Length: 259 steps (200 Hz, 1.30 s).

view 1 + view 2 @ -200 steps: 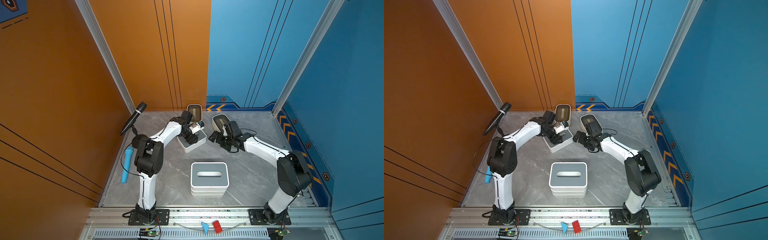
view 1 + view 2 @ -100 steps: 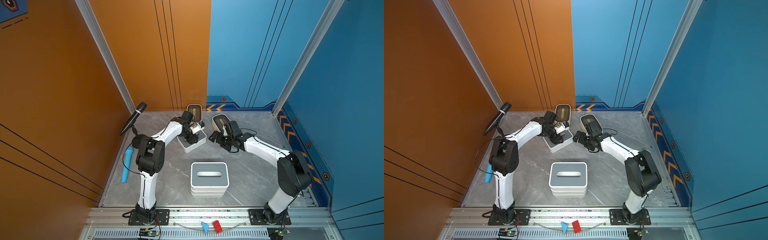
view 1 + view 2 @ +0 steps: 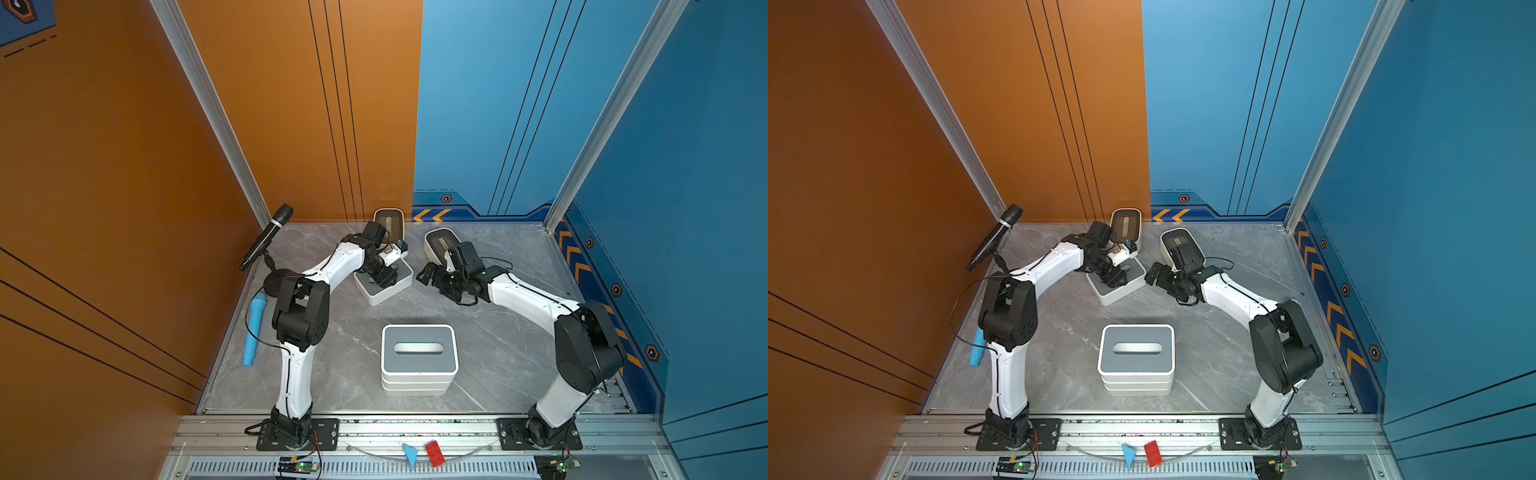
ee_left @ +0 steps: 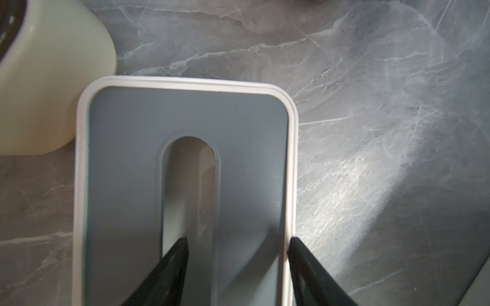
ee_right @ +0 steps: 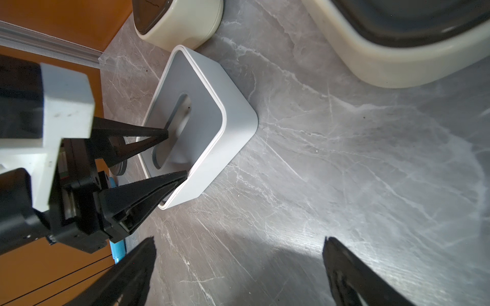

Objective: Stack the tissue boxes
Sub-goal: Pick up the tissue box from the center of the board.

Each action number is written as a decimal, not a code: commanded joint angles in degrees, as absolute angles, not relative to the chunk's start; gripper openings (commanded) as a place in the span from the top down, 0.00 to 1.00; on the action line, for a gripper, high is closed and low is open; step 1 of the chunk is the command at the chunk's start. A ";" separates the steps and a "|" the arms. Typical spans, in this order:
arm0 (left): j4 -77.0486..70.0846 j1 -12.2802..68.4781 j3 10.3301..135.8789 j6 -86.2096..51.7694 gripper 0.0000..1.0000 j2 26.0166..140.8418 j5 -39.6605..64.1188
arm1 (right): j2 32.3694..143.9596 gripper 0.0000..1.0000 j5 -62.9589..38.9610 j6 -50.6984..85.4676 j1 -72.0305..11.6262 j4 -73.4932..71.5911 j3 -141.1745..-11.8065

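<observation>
The step in hand looks like picking up the loose grey-lidded tissue box (image 3: 397, 289), which sits flat on the marble tabletop (image 3: 353, 353) in the upper middle of both top views. The left gripper (image 4: 238, 242) straddles one long side of it. One finger dips into the lid's slot and the other stands at the outer rim, with the jaws apart. In the left wrist view a gap shows between the inner finger and the slot's edge, so nothing is clamped yet. The right gripper (image 5: 240, 238) hangs spread wide over bare tabletop just right of that box, holding nothing. Lower centre stands the stack (image 3: 419, 353), grey lid on top with two more tiers showing beneath. Two cream boxes wait at the back: a brown-lidded box (image 3: 388, 222) against the wall and a dark-lidded box (image 3: 436, 241), partly behind the right wrist. Next, the left jaws probably need to pinch the wall, lift the box level, carry it down-frame and seat it squarely on the stack. Through both grey slots only pale interior shows, with no tissue visible.
</observation>
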<state>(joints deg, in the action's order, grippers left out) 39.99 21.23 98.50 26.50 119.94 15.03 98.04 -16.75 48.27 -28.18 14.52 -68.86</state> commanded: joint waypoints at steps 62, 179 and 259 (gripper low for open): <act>39.24 19.12 96.06 26.54 0.33 117.03 25.43 | 97.36 0.00 -17.62 47.24 -30.23 15.97 -70.73; 41.04 20.48 97.11 28.59 0.27 119.68 19.42 | 98.19 0.00 -18.08 46.49 -30.96 16.17 -71.81; 41.12 20.74 97.29 28.72 0.28 121.45 18.59 | 99.29 0.00 -18.73 46.67 -30.89 15.57 -72.15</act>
